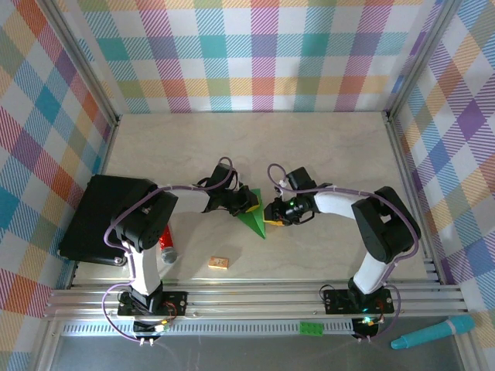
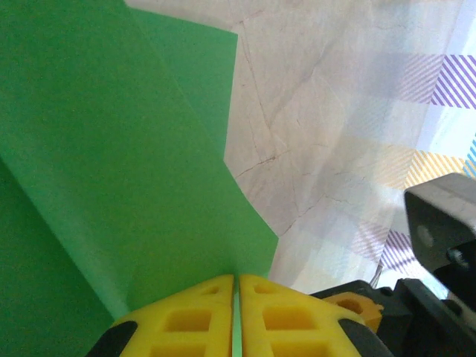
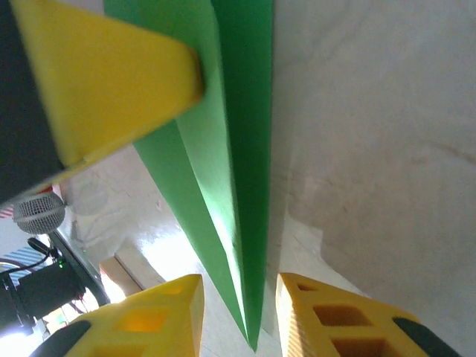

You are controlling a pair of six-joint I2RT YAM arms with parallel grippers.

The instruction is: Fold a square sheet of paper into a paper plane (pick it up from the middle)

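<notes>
The bright green sheet of paper (image 1: 255, 220) is folded into a narrow pointed wedge, held above the table's middle between both grippers. My left gripper (image 1: 244, 202) is shut on it; in the left wrist view the yellow fingertips (image 2: 201, 312) pinch the paper (image 2: 111, 149) at its edge. My right gripper (image 1: 272, 215) stands open. In the right wrist view the paper's (image 3: 238, 149) pointed tip hangs between the spread yellow fingers (image 3: 327, 312) without touching them. One of the left gripper's yellow fingers (image 3: 104, 74) lies against the paper's far end.
A black pad (image 1: 104, 218) lies at the left, a red object (image 1: 166, 246) beside the left arm, and a small wooden block (image 1: 219, 263) near the front. A green brick (image 1: 312, 328) and a teal pen (image 1: 433, 334) sit off the table's front rail.
</notes>
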